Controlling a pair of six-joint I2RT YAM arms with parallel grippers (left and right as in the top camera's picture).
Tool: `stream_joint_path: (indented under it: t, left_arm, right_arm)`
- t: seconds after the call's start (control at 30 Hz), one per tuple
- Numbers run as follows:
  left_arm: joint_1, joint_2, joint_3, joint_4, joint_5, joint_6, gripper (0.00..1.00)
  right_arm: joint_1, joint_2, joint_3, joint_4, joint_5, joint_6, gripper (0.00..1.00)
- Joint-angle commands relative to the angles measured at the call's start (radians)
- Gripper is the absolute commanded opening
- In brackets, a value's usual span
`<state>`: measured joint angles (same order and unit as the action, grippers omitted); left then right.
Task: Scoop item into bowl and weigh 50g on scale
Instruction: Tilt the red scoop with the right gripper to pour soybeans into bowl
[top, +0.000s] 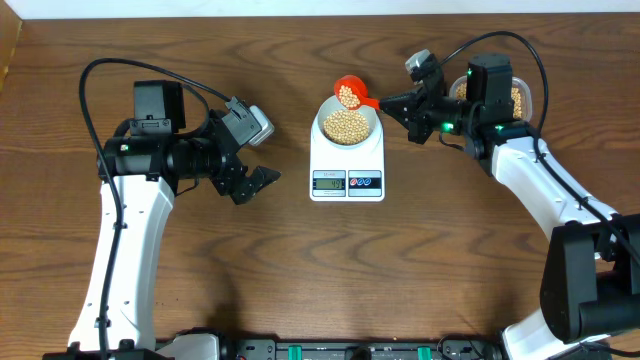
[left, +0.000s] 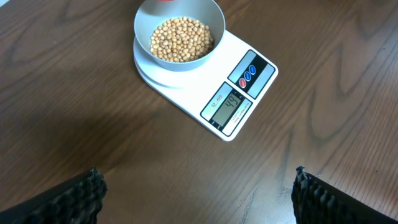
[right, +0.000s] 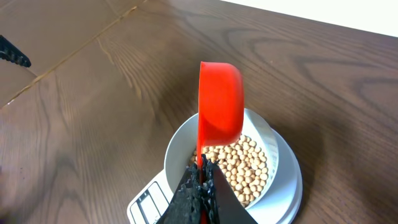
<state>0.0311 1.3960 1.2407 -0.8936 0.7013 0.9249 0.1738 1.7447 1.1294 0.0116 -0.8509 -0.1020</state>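
Note:
The pale bowl (top: 347, 124) sits on the white scale (top: 347, 181) and holds many beige beans (top: 346, 125). My right gripper (top: 388, 103) is shut on the handle of a red scoop (top: 349, 94), held over the bowl's far rim with some beans in it. In the right wrist view the scoop (right: 220, 102) is tilted on its side above the bowl (right: 180, 144), my gripper (right: 202, 171) clamped on its handle. My left gripper (top: 262, 180) is open and empty, left of the scale. The left wrist view shows bowl (left: 179, 18), beans (left: 182, 39) and scale (left: 239, 93).
A clear plastic container (top: 521, 98) with more beans stands at the back right, behind my right arm. The brown wooden table (top: 300, 280) spreads around the scale. The table's back edge lies close behind the scoop.

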Motion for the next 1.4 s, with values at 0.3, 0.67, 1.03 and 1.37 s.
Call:
stream_joint_path:
  t: [0.3,0.67,1.03,1.37]
  left_arm:
    - [0.0,-0.01,0.018,-0.003,0.01,0.017,0.98]
    - [0.0,-0.01,0.018,-0.003,0.009,0.017,0.98]
    - [0.0,-0.01,0.018,-0.003,0.009,0.017,0.98]
    - [0.0,-0.01,0.018,-0.003,0.009,0.017,0.98]
  right_arm:
    - [-0.008,0.006,0.002,-0.015,-0.057,0.0,0.01]
    - [-0.019,0.007,0.002,-0.048,-0.023,0.008,0.01]
    - [-0.026,0.007,0.002,-0.023,-0.024,0.019,0.01]
    - [-0.026,0.007,0.002,-0.022,-0.024,0.019,0.01]
